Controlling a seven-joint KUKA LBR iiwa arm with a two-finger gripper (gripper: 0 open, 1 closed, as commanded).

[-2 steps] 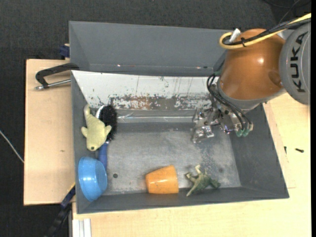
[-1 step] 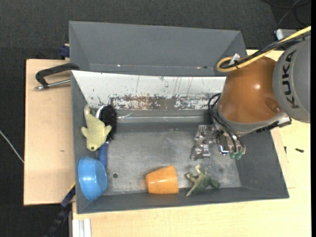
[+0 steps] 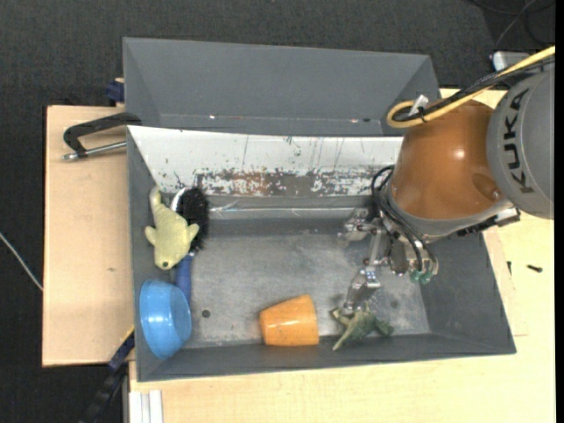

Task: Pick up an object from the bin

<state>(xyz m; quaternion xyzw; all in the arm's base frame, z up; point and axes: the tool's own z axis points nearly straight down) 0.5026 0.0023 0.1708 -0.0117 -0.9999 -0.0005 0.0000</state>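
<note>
**Arm pose.** The arm [image 3: 536, 148] enters the bin [image 3: 264, 258] from the right side of the camera view. Its wrist, enclosed by the orange cover [image 3: 441, 161], is positioned over the right rear part of the bin floor. Below the cover, the gripper [image 3: 359, 291] extends downward and toward the front wall, tilted slightly to the left.

**Gripper state.** Whether the gripper is open or closed cannot be determined from this view. No object is visible within its grasp.

**Nearest object.** A green toy figure [image 3: 361, 329] lies on the floor at the front right of the bin, near the front wall. The tip of the gripper is just beside the upper end of this figure; contact cannot be confirmed.

**Other contents.**
- An orange cup [image 3: 289, 321] lies on its side just left of the green toy figure.
- A blue bowl [image 3: 163, 317] occupies the front left corner.
- A yellow plush fish [image 3: 170, 233] and a black brush [image 3: 192, 208] rest against the left wall, touching each other, well apart from the gripper
</note>
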